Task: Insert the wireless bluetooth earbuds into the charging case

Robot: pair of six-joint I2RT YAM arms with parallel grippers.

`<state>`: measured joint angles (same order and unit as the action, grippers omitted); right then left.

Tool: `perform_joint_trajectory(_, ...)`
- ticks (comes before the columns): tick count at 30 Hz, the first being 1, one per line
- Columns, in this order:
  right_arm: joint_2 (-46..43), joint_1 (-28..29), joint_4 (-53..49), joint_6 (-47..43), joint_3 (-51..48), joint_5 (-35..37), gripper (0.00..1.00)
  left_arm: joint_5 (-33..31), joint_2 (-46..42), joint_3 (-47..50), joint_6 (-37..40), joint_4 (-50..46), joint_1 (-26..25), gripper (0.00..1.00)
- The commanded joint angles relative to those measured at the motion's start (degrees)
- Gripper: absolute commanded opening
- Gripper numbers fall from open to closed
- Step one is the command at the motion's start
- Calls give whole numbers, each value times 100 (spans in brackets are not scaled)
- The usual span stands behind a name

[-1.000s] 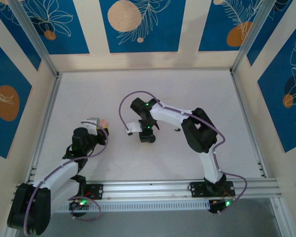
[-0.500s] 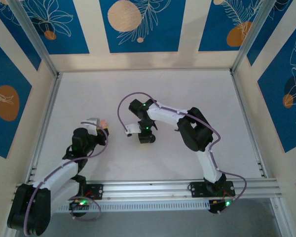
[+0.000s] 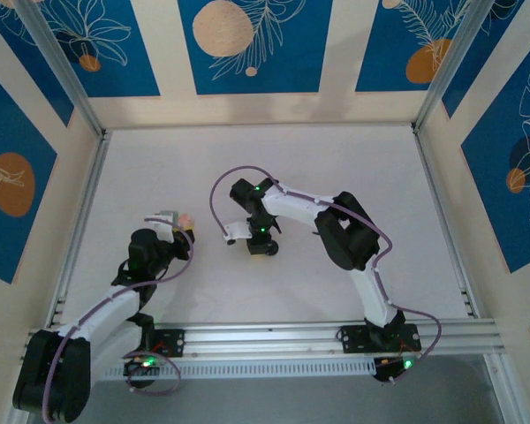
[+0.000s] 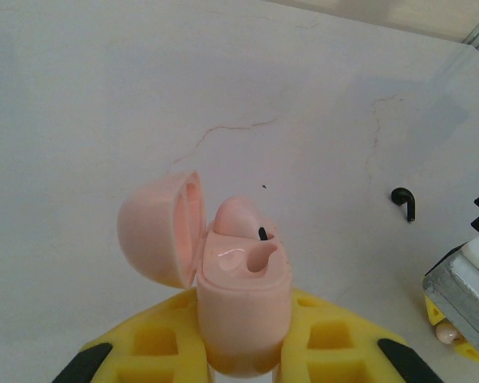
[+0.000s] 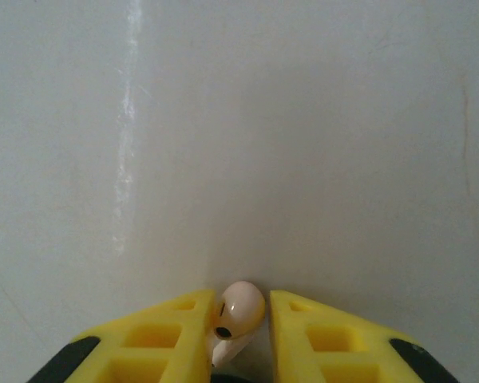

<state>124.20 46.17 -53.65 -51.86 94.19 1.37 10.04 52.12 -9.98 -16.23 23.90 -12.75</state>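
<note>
My left gripper (image 4: pixel 243 351) is shut on a pale pink charging case (image 4: pixel 241 299), held upright above the table. Its lid (image 4: pixel 156 239) hangs open to the left. One pale pink earbud (image 4: pixel 238 217) sits in the case beside a bare slot. My right gripper (image 5: pixel 241 308) is down at the table, closed in on another pale pink earbud (image 5: pixel 243 303). The left finger touches that earbud and only a sliver shows at the right finger. A black earbud (image 4: pixel 405 203) lies loose on the table. From above, the left gripper (image 3: pixel 184 226) is at centre left and the right gripper (image 3: pixel 263 250) at mid table.
The white table (image 3: pixel 353 159) is walled by aluminium rails (image 3: pixel 79 221) and patterned panels. The right gripper's body (image 4: pixel 467 279) stands close to the right of the case. A purple cable (image 3: pixel 219 199) loops off the right arm.
The right gripper's fingers have narrowed around the pale pink earbud, and that arm has moved slightly down. The left arm and the case have stayed still.
</note>
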Motion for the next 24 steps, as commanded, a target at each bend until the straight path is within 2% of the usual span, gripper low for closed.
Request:
perform_joint_trajectory(1,163,59,-116,31,163,-5,23,103,-82,27,-80,-17,90,12)
perform_joint_trajectory(3,161,63,-134,54,172,13,24,103,-86,30,-74,-17,89,12)
perform_joint_trajectory(5,168,78,-125,85,165,37,30,110,-81,19,-81,-26,88,12)
perform_joint_trajectory(8,174,92,-78,122,132,59,31,112,-79,21,-75,-37,89,13)
perform_joint_trajectory(17,53,102,110,183,48,137,19,160,-80,-1,-47,-46,89,12)
perform_joint_trajectory(24,-624,-3,953,485,-542,-161,15,453,2,-8,77,108,76,12)
